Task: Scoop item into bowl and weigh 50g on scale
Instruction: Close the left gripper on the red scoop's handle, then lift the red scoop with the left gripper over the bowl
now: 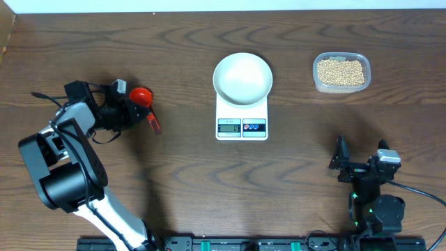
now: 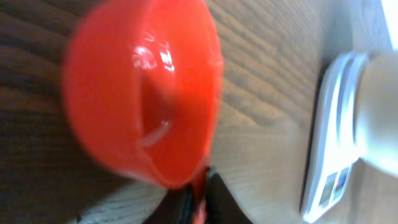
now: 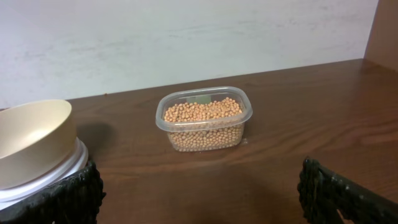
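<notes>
Beans (image 3: 203, 121): small, hard, light, roll-prone; heaped in clear tub (image 3: 249, 112), well right of scale (image 1: 241, 127). Take by scoop (image 2: 143, 93), not fingers. Left gripper (image 2: 198, 200) clamped on scoop handle; right gripper (image 3: 199, 198) spread wide, empty.

No lettering could be read in any view. From overhead, the scale (image 1: 241, 113) showed you a grey display (image 1: 228, 126) with a faint line of print above it. Both were too small to make out. From the left wrist, its front was blurred.
</notes>
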